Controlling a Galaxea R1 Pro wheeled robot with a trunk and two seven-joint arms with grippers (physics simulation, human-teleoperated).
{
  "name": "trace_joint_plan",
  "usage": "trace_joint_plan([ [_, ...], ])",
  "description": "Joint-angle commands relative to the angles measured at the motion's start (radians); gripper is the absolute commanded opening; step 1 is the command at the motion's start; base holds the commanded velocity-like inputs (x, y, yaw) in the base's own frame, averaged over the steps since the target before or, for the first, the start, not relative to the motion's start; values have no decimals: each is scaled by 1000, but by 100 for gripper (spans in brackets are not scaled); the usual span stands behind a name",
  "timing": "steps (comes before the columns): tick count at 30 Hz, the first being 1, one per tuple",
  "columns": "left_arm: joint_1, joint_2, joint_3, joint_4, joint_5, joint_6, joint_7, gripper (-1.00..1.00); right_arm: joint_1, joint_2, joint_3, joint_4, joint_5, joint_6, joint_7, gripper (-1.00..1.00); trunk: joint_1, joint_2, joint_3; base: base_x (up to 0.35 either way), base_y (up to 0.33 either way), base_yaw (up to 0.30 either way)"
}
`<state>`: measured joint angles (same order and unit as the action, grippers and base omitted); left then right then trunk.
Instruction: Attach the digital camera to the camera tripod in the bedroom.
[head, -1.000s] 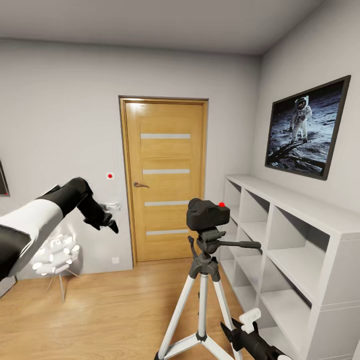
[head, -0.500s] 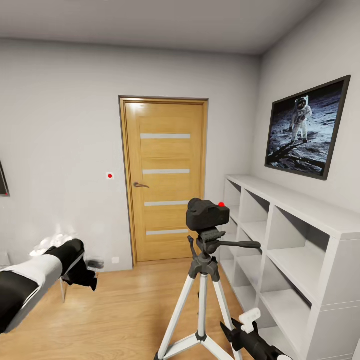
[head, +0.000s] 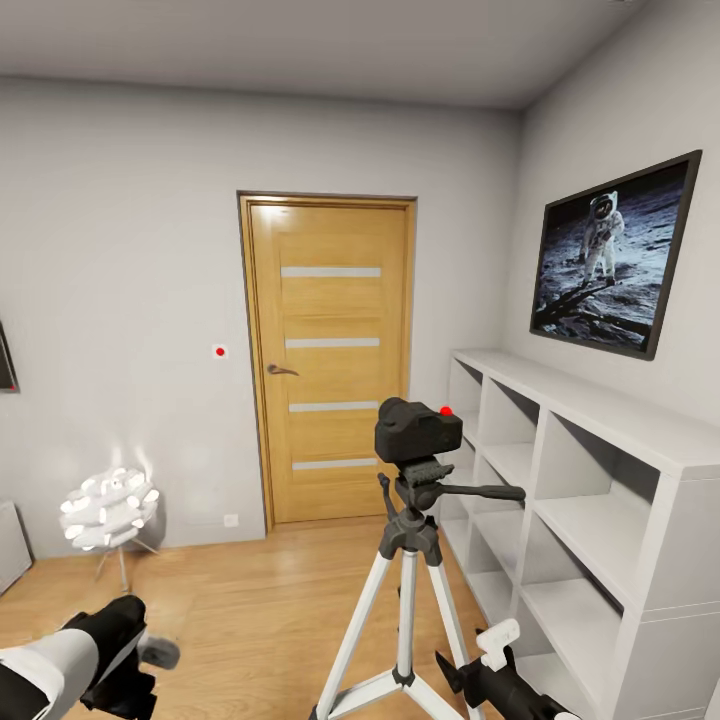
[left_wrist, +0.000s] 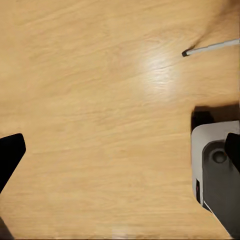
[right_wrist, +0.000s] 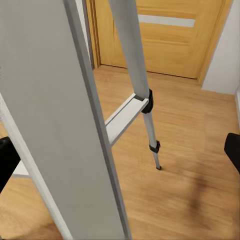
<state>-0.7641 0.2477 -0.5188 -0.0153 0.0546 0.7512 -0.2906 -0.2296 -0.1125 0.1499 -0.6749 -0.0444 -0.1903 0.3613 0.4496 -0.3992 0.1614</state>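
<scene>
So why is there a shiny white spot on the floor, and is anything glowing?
In the left wrist view, the pale patch on the wood floor is glare from a light. In the head view, the ball lamp glows and brightens the wall behind it. In the right wrist view, the camera tripod leg casts a soft shadow.

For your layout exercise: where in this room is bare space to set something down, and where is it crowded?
Free: floor between lamp and camera tripod; shelf unit top, cubbies. Crowded: between tripod legs and shelves, where right gripper sits.
</scene>
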Motion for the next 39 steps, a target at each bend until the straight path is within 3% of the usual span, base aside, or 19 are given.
trace_joint_plan([
  [1, 32, 0, -8, -2, 6, 1, -4, 100, 0, -1, 4, 1, -5, -3, 1, 100, 0, -1, 0, 0, 0, 0],
  [2, 105, 0, -9, -2, 5, -22, -3, 100, 0, -1, 4, 1, -5, -4, 1, 100, 0, -1, 0, 0, 0, 0],
  [8, 192, 1, -8, -2, 6, -133, -2, 100, 0, -1, 4, 1, -5, -4, 1, 100, 0, -1, 0, 0, 0, 0],
  [11, 256, 0, -7, -2, 6, -241, -1, 100, 0, -1, 4, 1, -5, -4, 2, 100, 0, -1, 0, 0, 0, 0],
  [27, 286, -2, -7, -2, 8, -284, -1, 100, 1, -11, 5, 19, -6, -10, 3, 100, 0, -1, 0, -4, 1, 0],
  [39, 304, -5, -7, -2, 8, -285, -1, 100, 2, -48, 4, 90, -6, -94, 7, 100, 0, -1, 0, -186, 138, 0],
])
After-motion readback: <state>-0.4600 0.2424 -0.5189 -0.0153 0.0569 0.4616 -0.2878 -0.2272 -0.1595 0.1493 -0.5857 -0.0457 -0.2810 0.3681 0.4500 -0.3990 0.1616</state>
